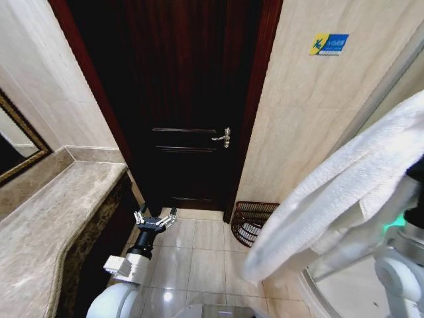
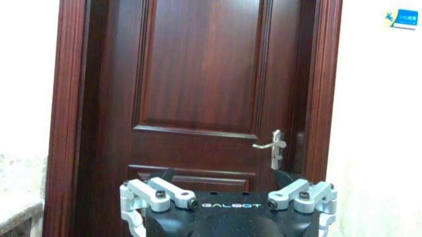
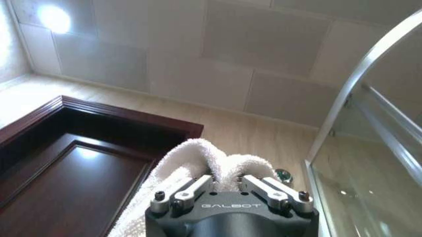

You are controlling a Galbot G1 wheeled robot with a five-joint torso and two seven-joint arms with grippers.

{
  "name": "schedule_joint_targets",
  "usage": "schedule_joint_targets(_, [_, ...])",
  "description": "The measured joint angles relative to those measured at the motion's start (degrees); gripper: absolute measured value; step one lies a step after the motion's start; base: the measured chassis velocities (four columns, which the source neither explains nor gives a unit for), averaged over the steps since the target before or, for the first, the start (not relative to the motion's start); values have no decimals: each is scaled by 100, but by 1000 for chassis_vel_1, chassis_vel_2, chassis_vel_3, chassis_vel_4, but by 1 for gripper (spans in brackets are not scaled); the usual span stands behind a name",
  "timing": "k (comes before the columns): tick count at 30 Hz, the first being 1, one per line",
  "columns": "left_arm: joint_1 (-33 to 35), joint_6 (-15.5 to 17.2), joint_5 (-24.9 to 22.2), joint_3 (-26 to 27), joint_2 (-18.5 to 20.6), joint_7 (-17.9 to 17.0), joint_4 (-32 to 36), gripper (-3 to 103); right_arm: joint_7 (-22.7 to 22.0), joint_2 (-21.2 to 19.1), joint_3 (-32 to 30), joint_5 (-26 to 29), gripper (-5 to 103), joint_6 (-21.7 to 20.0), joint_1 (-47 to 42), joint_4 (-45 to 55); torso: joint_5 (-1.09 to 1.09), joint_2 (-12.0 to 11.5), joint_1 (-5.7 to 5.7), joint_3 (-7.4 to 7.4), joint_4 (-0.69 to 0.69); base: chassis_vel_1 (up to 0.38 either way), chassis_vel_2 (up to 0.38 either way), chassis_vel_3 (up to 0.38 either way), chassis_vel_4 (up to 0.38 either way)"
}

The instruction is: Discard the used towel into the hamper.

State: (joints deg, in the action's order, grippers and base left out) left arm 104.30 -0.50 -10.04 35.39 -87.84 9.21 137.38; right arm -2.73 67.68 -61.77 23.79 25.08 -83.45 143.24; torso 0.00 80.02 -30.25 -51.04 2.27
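Observation:
A large white towel (image 1: pixel 344 192) hangs in folds at the right of the head view, held high by my right arm. In the right wrist view my right gripper (image 3: pixel 226 183) is shut on a bunched fold of the towel (image 3: pixel 197 160). The hamper (image 1: pixel 254 222), a dark reddish-brown wire basket, stands on the floor by the wall right of the door, behind the towel's hanging end. Low at the left, in front of the door, my left gripper (image 1: pixel 155 218) stands open and holds nothing; its fingers (image 2: pixel 161 193) point at the door.
A dark wooden door (image 1: pixel 185 99) with a metal handle (image 1: pixel 224 138) is shut straight ahead. A stone counter (image 1: pixel 53 212) runs along the left under a framed mirror (image 1: pixel 16 149). Glass shower panels (image 3: pixel 369 148) stand at the right. Tiled floor (image 1: pixel 192 252) lies between.

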Motion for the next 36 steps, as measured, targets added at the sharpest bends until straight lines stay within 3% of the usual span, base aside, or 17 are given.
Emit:
schedule_joint_targets(15, [-1, 0, 0, 0, 0, 0, 0, 99, -46, -47, -60, 172, 7, -8, -6, -1, 2, -3, -9, -3, 1, -101, 106, 110, -104])
schedule_joint_targets(23, [1, 0, 0, 0, 0, 0, 0, 99, 33, -754, -109, 619, 7, -213, 659, -258, 0, 0, 2, 0, 0, 8, -9, -4, 11])
schedule_joint_targets(36, [0, 0, 0, 0, 0, 0, 0, 99, 62, -1564, 104, 708, 7, -202, 1691, -1198, -1, -1, -3, -1, 1, 0, 0, 0, 0])
